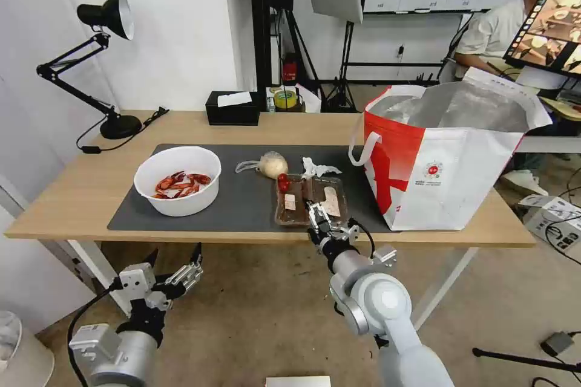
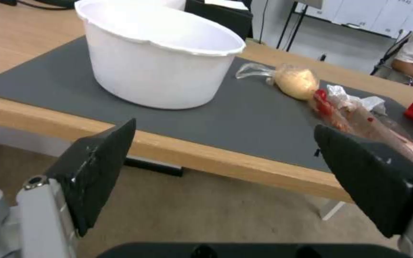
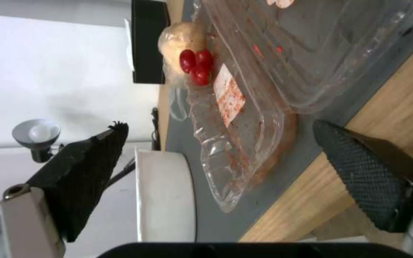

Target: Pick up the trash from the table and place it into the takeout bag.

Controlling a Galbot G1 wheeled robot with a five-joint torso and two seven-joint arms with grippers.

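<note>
My long light-wood bench (image 1: 78, 193) carries the boxy white-and-red takeout bag (image 1: 448, 157), the white round bowl of crayfish shells (image 1: 178, 179) and the clear hinged plastic tray (image 1: 310, 199). My right tool (image 1: 317, 218) gapes empty at the tray's near edge; my left tool (image 1: 175, 263) hangs open in front of the bench.

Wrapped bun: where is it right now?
Head view: the wrapped bun lies mid-mat, between the white bowl to its left and the crumpled tissue to its right, behind the clear tray.
</note>
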